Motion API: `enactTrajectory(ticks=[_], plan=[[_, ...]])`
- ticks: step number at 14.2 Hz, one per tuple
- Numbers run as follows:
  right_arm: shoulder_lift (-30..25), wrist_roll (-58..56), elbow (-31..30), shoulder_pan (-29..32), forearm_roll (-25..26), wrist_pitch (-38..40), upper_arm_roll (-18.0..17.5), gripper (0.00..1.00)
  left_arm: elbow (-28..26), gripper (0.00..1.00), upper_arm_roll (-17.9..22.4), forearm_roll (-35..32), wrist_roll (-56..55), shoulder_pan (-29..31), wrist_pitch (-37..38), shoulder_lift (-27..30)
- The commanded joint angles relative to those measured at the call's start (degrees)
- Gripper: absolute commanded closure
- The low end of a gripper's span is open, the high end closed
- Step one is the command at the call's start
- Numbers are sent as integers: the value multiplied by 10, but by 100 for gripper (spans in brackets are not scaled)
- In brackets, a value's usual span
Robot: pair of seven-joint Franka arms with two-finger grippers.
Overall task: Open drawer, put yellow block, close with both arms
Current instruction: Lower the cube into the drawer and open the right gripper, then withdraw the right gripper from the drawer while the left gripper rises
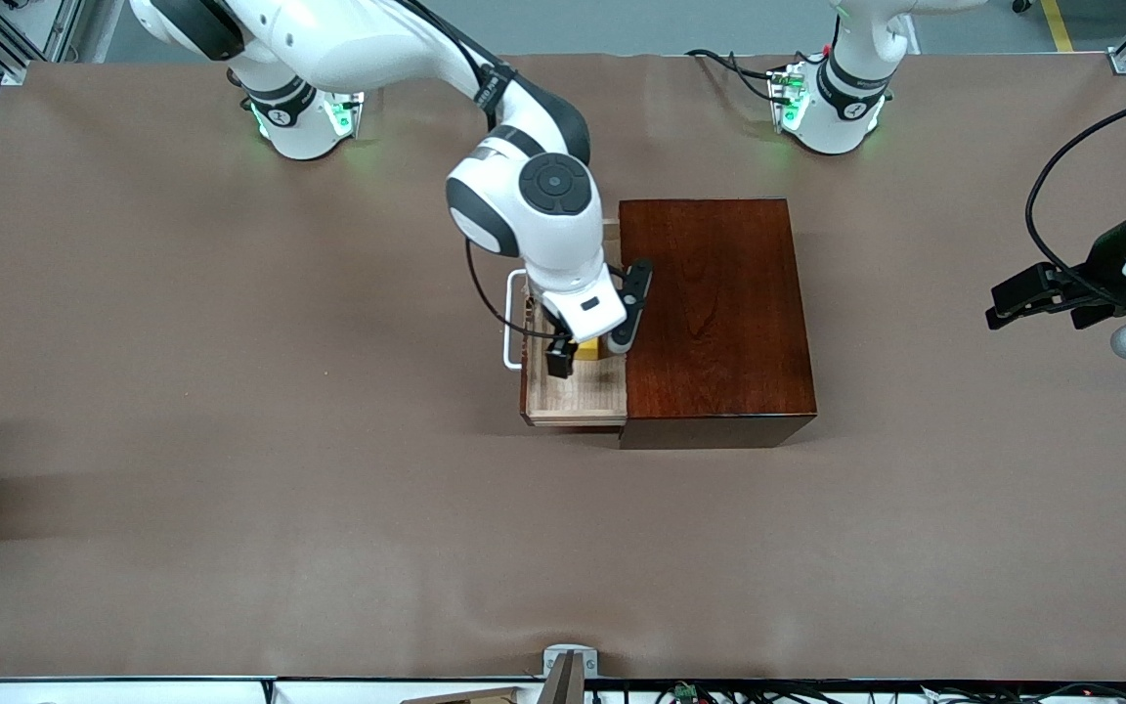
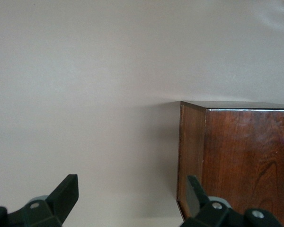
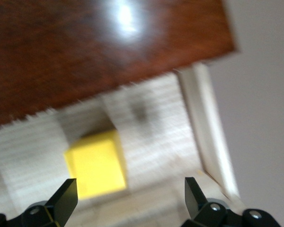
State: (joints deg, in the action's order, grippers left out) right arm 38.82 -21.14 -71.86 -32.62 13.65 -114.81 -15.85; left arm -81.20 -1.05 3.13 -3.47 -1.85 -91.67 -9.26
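My table (image 1: 231, 440) wears a matt brown cloth-like cover, smooth apart from a few soft ripples. The wooden box (image 1: 714, 303) is dark reddish-brown with a glossy lacquer, its grain plain to see and a bright glare on its top in my right wrist view. The drawer (image 1: 573, 396) inside is pale raw-looking wood, matt. Its handle (image 1: 509, 323) looks like smooth white plastic or painted metal. The yellow block (image 3: 97, 163) is plain and matt. My arm shells are glossy white plastic, my fingers (image 3: 61, 198) matt black.
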Motion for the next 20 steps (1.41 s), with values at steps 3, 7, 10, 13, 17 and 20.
enactTrajectory(ticks=[3, 7, 10, 13, 17, 20], plan=[[-69, 7, -12, 94, -63, 72, -8, 0, -4, 0, -3, -8, 9, -3, -4, 5], [-116, 4, -17, 156, -68, 132, -9, 0, -3, 0, -50, -9, 9, -3, 2, 7], [-139, 8, -17, 200, -68, 153, -7, 0, -2, 0, -102, -7, 9, -3, -5, 3], [-150, 8, -18, 262, -69, 163, -9, 0, -2, 0, -149, -10, 9, -18, -26, -3], [-161, 8, -24, 328, -81, 174, -8, 0, -3, 0, -159, -16, 8, -77, -32, -5], [-200, 22, -56, 354, -81, 176, -8, 0, 0, 0, -159, -14, 15, -102, -35, -29]])
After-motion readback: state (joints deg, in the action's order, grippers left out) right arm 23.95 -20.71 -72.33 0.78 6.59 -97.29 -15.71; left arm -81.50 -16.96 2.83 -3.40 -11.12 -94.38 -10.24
